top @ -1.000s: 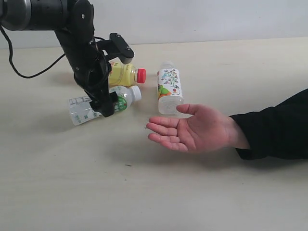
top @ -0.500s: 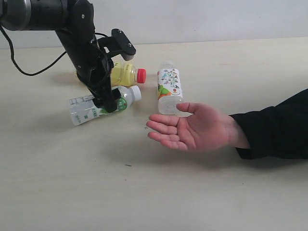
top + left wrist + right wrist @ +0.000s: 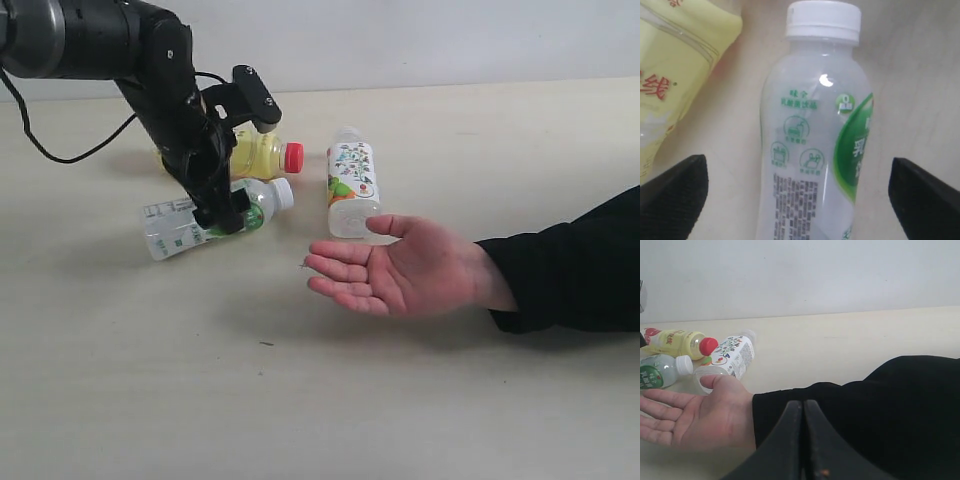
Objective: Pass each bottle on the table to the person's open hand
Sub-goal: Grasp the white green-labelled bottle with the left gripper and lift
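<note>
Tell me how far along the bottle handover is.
Done: nothing visible; the palm is empty. In hand: the left hand is open astride the white bottle, not yet gripping it. Left: that bottle, the yellow bottle and the cartoon bottle all lie on the table. The right hand is shut, holding nothing.

Plain white wall (image 3: 450, 40) across the whole background, bare and evenly lit. Thin black cable (image 3: 58, 159) hangs in a loose loop at far left. Black sleeve (image 3: 580, 260) comes in from the right edge, fabric slightly creased.
</note>
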Controlling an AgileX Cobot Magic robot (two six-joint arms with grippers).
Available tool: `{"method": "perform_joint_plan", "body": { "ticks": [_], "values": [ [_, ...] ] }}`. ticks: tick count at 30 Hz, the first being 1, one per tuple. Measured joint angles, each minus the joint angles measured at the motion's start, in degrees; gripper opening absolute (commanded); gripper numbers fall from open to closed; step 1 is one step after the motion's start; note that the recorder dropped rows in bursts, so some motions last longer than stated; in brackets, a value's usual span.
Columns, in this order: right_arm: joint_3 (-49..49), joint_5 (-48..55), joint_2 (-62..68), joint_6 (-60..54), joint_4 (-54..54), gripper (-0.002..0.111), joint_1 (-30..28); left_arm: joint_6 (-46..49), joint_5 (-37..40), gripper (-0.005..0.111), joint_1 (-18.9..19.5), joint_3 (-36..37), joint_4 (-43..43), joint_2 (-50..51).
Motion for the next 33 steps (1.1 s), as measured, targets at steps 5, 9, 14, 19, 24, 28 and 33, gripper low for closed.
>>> {"method": "perform_joint_plan", "body": {
  "ticks": [5, 9, 14, 19, 24, 28, 33],
  "values": [
    [0.00, 0.00, 0.00, 0.00, 0.00, 0.000, 0.00, 0.00, -0.51, 0.093, 0.92, 0.38, 0.05, 0.56],
    [0.00, 0.00, 0.00, 0.00, 0.00, 0.000, 0.00, 0.00, -1.01, 0.082, 0.92, 0.48, 0.05, 3.49],
    [0.00, 0.00, 0.00, 0.00, 0.00, 0.000, 0.00, 0.00, -1.91, 0.032, 0.92, 0.57, 0.05, 4.42],
    [0.00, 0.00, 0.00, 0.00, 0.00, 0.000, 0.00, 0.00, -1.86, 0.000, 0.92, 0.57, 0.15, 4.42],
    [0.00, 0.00, 0.00, 0.00, 0.00, 0.000, 0.00, 0.00, 0.82, 0.000, 0.92, 0.57, 0.29, 4.29],
    [0.00, 0.00, 0.00, 0.00, 0.00, 0.000, 0.00, -1.40, 5.42, 0.000, 0.92, 0.57, 0.51, 2.95],
    [0.00, 0.00, 0.00, 0.00, 0.00, 0.000, 0.00, -5.62, 9.13, 0.000, 0.92, 0.57, -0.07, -0.89]
  ]
}}
